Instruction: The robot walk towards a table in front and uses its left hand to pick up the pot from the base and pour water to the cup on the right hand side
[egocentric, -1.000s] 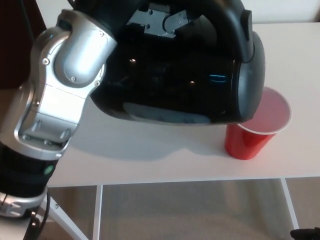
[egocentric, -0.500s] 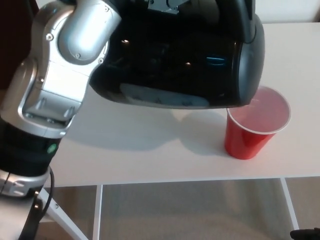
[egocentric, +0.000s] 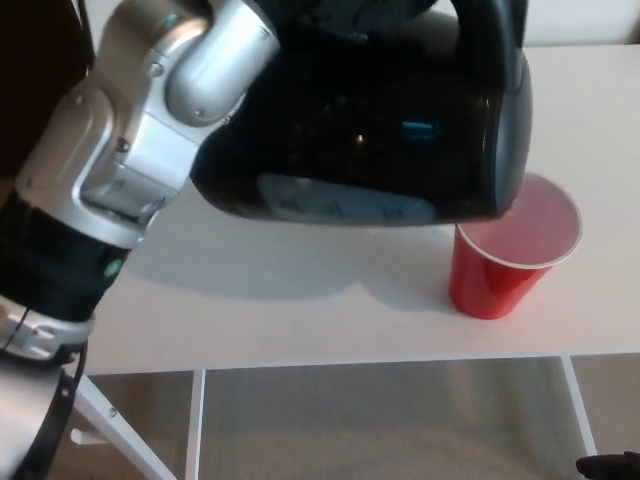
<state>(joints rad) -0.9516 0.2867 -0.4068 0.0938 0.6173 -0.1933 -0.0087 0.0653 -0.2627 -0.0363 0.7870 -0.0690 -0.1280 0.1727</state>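
A black pot (egocentric: 370, 130) tips over a red cup (egocentric: 510, 255) on the white surface (egocentric: 300, 300), mid-pour; the left robot hand's grip is hidden, cannot tell. Next: level it off.

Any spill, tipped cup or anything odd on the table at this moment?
Nothing stands out. The red cup stands upright on the white table, with no puddle visible on it. The black pot lies tilted on its side above the cup's rim, as pouring would require.
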